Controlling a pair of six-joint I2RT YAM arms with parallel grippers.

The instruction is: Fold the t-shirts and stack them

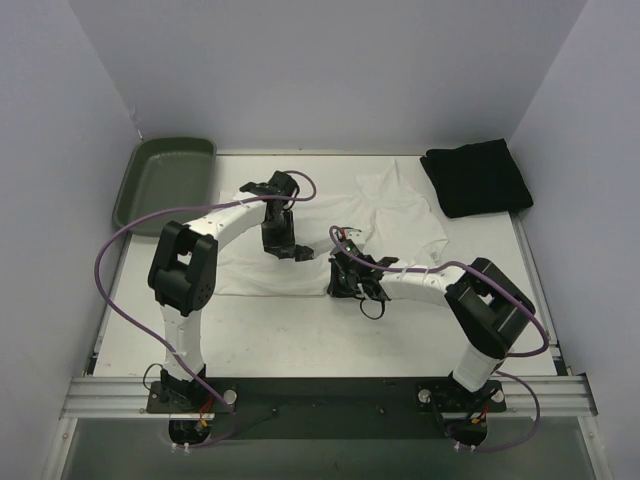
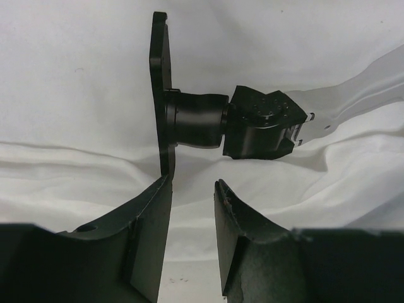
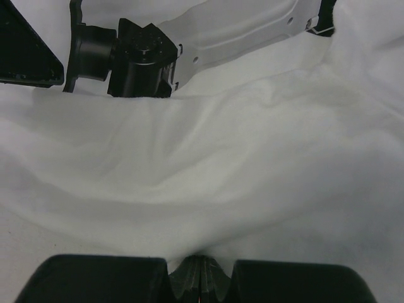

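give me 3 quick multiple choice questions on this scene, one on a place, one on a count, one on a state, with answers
1. Where does the black t-shirt lie?
A) far right corner of the table
B) near left corner
C) dead centre

2. How many t-shirts are in view?
A) one
B) two
C) four

3. The right gripper is:
A) wide open in the air
B) shut on the white t-shirt
C) shut on the black t-shirt

Answers:
1 A, it sits folded by the far right edge.
2 B, one black and one white.
3 B, the right wrist view shows its fingers together with white cloth gathered into them.
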